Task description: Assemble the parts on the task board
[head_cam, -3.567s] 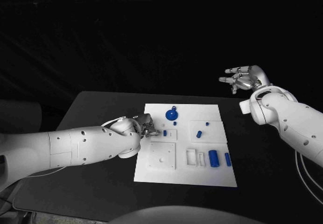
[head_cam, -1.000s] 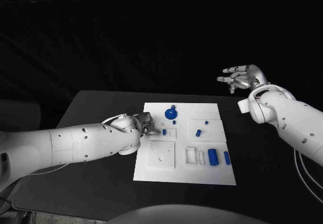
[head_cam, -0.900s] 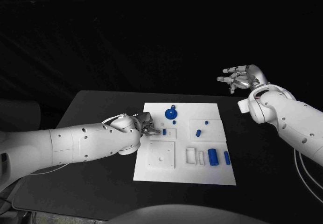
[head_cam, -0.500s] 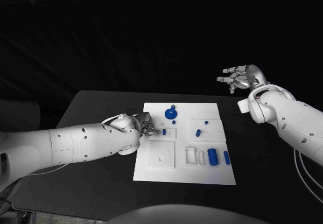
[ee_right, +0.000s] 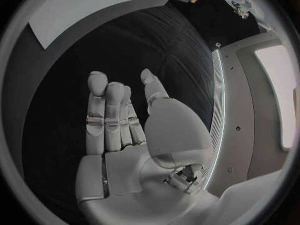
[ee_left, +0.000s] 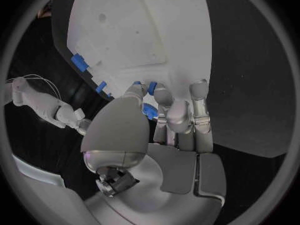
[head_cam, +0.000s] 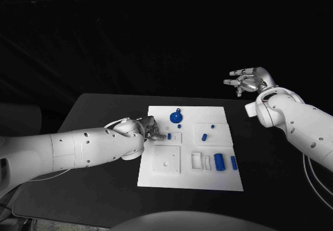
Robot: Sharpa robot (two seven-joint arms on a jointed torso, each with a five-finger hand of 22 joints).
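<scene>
Now left hand [head_cam: 147, 131] is beside small blue part [head_cam: 169, 136] on task board [head_cam: 192, 182]; keep upright, press gently. Right hand [head_cam: 248, 80] raised, fingers spread, empty.

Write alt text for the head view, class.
The left hand rests its fingers at a small blue part on the white task board, which lies on a black table. The right hand hangs open, away from the board.

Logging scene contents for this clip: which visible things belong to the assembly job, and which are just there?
Job:
task board
blue round part with a tab
small blue part at the left hand's fingertips
blue cylinder
blue bar beside it
left hand, working at the board

Just there:
black table
right hand, raised, holding nothing
</scene>
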